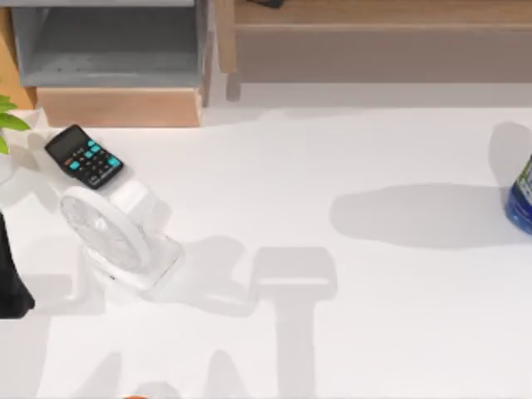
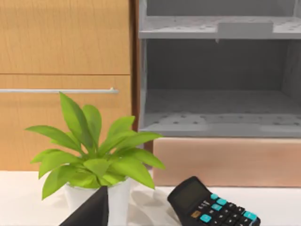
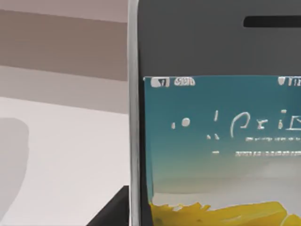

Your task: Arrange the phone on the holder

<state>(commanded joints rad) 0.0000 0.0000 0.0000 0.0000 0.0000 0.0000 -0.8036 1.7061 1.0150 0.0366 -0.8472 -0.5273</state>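
Phone (image 3: 216, 122) close before right wrist camera; white table (image 1: 349, 316); calculator (image 1: 84, 156), fan (image 1: 112, 233) left; fingers' state unclear.

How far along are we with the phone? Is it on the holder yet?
Not yet, as far as I can tell. The phone sits very close to the right wrist camera, screen lit, with the table behind it, so it looks lifted, though I cannot confirm the grasp. No holder is identifiable; what is left is carrying the phone over and setting it down. The calculator lies beside the white fan at the table's left.
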